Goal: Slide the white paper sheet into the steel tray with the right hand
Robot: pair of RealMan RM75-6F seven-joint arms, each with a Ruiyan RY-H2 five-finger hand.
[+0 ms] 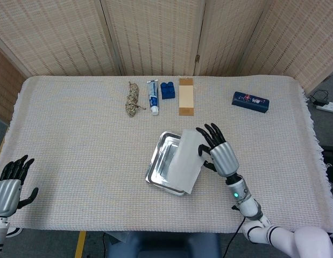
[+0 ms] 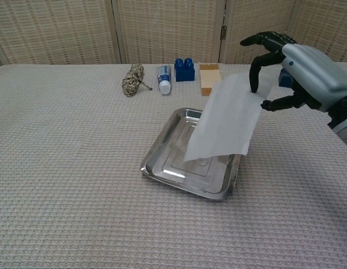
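Woven-cloth desk (image 1: 75,134), mid-frame: right hand (image 2: 296,70) pinches the white paper sheet (image 2: 226,117), lifted over the steel tray (image 2: 162,168); laying it flat remains.

Head view looks steeply down from above; chest view low, closer, facing forward; both share the steel tray (image 1: 165,166)

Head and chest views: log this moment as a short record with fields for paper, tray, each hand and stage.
paper: white paper sheet lifted, hanging tilted over the tray
tray: steel tray on the cloth, partly covered by the sheet
right hand: right hand holds the sheet's upper edge
left hand: left hand at the table's near-left edge, holding nothing
stage: sheet not yet lying in the tray
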